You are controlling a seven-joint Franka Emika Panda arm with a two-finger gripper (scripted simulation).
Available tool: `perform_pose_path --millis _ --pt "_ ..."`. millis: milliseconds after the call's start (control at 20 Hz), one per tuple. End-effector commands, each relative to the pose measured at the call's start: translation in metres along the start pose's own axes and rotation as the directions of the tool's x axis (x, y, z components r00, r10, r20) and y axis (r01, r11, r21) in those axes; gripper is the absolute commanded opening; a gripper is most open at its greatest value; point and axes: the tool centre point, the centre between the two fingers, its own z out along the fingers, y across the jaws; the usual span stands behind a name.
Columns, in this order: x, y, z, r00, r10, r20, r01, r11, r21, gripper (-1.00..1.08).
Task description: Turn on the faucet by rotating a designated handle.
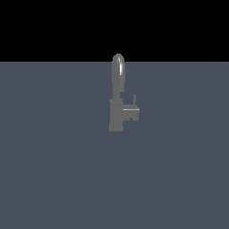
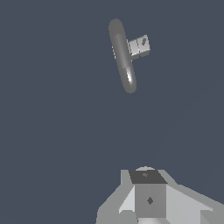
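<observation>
Exterior view: the faucet (image 1: 117, 100) stands upright mid-tabletop (image 1: 53, 179), its handle (image 1: 133, 106) a thin lever on a stub toward that view's right. The wrist view looks down on the spout, well apart from the claw (image 2: 148, 197); whether the claw is released or clenched, I cannot tell. The likely risk: descending onto the tall spout, missing the lever. No writing or branding appears.

Bare simulated scene, flat slate-blue floor (image 1: 53, 179), black void behind, lone untextured grey faucet (image 1: 117, 96)
</observation>
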Motion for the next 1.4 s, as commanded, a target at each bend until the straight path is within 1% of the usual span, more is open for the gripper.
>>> perform_pose_path --millis 0,350,700,1050,1350 --pt "0.015 0.0 0.002 0.999 0.033 0.035 -0.034 0.999 0.03 -1.0" --pt "0.057 0.001 0.01 0.983 0.117 0.14 -0.133 0.985 0.109 -1.0" --pt "0.099 0.005 0.023 0.948 0.191 0.253 -0.24 0.954 0.178 -1.0" --pt "0.139 0.012 0.041 0.894 0.251 0.37 -0.352 0.906 0.235 -1.0" --pt "0.173 0.02 0.06 0.831 0.29 0.474 -0.451 0.85 0.272 -1.0"
